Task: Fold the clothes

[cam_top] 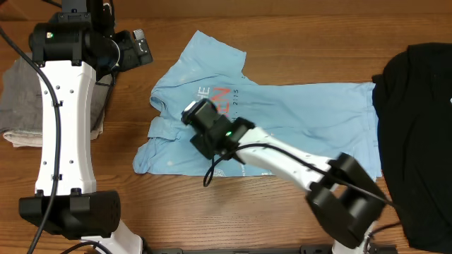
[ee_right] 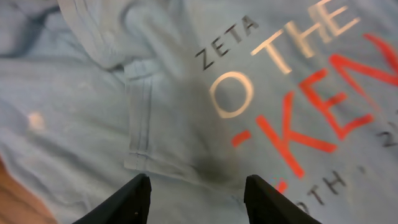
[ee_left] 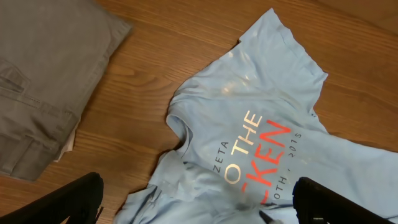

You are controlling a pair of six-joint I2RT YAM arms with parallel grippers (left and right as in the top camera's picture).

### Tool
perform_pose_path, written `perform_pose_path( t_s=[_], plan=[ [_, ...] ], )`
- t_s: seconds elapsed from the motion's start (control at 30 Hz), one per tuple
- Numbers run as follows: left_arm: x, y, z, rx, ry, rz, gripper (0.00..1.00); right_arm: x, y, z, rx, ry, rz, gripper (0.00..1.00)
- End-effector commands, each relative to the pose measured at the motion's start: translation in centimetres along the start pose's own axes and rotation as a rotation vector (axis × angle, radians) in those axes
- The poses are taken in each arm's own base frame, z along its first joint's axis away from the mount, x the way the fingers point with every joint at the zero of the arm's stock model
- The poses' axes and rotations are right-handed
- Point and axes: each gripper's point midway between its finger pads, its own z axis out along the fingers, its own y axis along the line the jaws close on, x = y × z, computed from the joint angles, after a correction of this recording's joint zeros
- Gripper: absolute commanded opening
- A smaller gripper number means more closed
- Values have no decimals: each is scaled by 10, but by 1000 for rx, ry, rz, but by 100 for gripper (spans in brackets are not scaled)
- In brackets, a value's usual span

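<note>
Now, overhead — the light blue T-shirt (cam_top: 282,106) lies rumpled at the middle of the table (cam_top: 282,219), between a grey garment (cam_top: 21,106) and a black garment (cam_top: 417,92). The right gripper (cam_top: 195,113) is over its print and the left gripper (cam_top: 138,48) is off the cloth.

Left wrist: jaws spread wide, empty.

Right wrist: jaws partway apart just above the lettering (ee_right: 292,112) — nothing pinched.
</note>
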Motion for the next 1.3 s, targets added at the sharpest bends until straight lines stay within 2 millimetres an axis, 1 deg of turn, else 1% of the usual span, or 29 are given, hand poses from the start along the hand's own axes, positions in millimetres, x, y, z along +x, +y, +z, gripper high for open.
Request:
perform_pose_path(
  t_s=[0.0, 0.03, 0.07, 0.23, 0.3, 0.47, 0.67, 0.77, 0.87, 0.9, 1.0, 1.13, 1.27],
  plan=[
    [-4, 0, -6, 7, -18, 19, 100, 8, 2, 15, 37, 22, -46, 52],
    [-4, 0, -6, 7, -18, 19, 100, 9, 4, 18, 35, 26, -50, 52],
    [-4, 0, -6, 7, -18, 19, 100, 10, 7, 21, 30, 29, -53, 49],
    [-4, 0, -6, 7, -18, 19, 100, 12, 14, 30, 2, 31, -57, 49],
    [-4, 0, -6, 7, -18, 19, 100, 11, 17, 31, -9, 26, -56, 49],
    [-4, 0, -6, 7, -18, 19, 100, 8, 34, 30, -101, 13, -54, 49],
    [-4, 0, -6, 7, -18, 19, 100, 8, 42, 29, -131, 14, -44, 49],
    [-4, 0, -6, 7, -18, 19, 100, 9, 42, 31, -131, 19, -30, 49],
    [-4, 0, -6, 7, -18, 19, 100, 14, 43, 37, -131, 32, -30, 50],
    [-4, 0, -6, 7, -18, 19, 100, 17, 43, 41, -130, 43, -30, 53],
    [-4, 0, -6, 7, -18, 19, 100, 24, 43, 51, -130, 66, -28, 56],
    [-4, 0, -6, 7, -18, 19, 100, 19, 43, 50, -129, 51, 8, 55],
    [-4, 0, -6, 7, -18, 19, 100, 21, 43, 50, -128, 58, 19, 49]
  ],
)
